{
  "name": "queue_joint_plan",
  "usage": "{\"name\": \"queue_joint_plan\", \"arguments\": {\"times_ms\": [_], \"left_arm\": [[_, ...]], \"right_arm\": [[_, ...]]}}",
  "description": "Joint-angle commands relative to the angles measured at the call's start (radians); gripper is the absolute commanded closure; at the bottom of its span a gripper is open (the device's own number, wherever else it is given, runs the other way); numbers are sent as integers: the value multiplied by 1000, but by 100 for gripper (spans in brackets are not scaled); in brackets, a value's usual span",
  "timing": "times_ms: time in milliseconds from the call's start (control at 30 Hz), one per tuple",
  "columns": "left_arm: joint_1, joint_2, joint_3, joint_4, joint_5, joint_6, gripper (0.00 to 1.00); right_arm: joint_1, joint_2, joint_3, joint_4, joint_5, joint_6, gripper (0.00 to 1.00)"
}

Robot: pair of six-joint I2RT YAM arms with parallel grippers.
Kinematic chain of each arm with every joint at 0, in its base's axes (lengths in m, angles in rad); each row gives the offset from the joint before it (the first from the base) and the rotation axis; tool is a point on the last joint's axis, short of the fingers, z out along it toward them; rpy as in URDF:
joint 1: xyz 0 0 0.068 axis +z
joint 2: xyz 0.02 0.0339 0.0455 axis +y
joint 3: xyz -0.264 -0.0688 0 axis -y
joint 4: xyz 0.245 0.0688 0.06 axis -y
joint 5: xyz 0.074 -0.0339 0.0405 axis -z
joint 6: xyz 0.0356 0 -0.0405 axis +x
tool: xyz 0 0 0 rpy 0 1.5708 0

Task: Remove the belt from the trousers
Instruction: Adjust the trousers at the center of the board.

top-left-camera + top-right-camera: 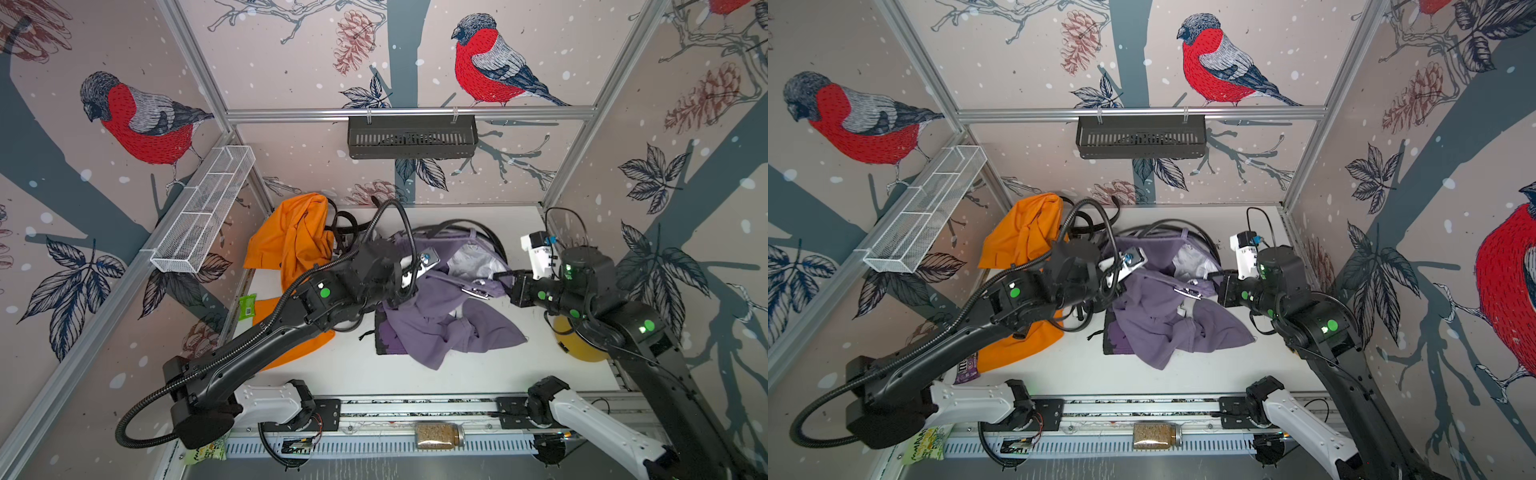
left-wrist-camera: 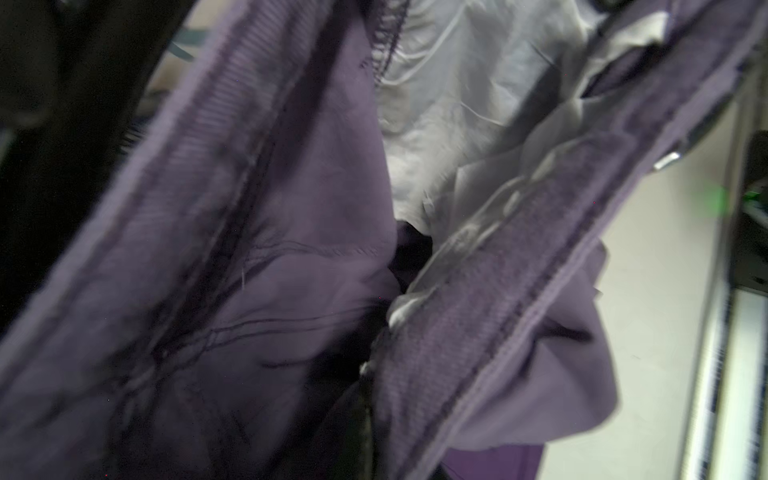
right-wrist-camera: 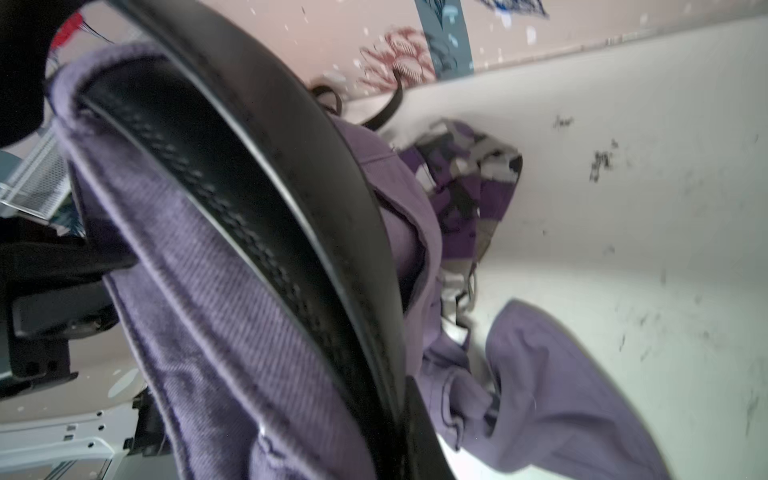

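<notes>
Holding the trousers in my closed left end effector, my right end effector pinches their waistband.

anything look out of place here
Yes: a jar lies on its side on the front rail, off the table, and a green packet lies at the table's left edge beside the orange cloth.

Top views bright, evenly lit, edges bowed; wrist views dimmer, trousers blurred (close-up).
</notes>
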Motion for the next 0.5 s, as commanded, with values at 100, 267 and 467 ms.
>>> {"name": "queue_joint_plan", "arguments": {"times_ms": [100, 267, 467], "left_arm": [[-8, -119, -248, 64, 123, -303, 100], [92, -149, -274, 92, 320, -317, 100], [193, -143, -261, 82, 481, -307, 100]], "right_arm": [[3, 38, 3, -52, 73, -80, 25], [37, 73, 0, 41, 48, -241, 1], [357, 82, -142, 258, 113, -345, 0]]}}
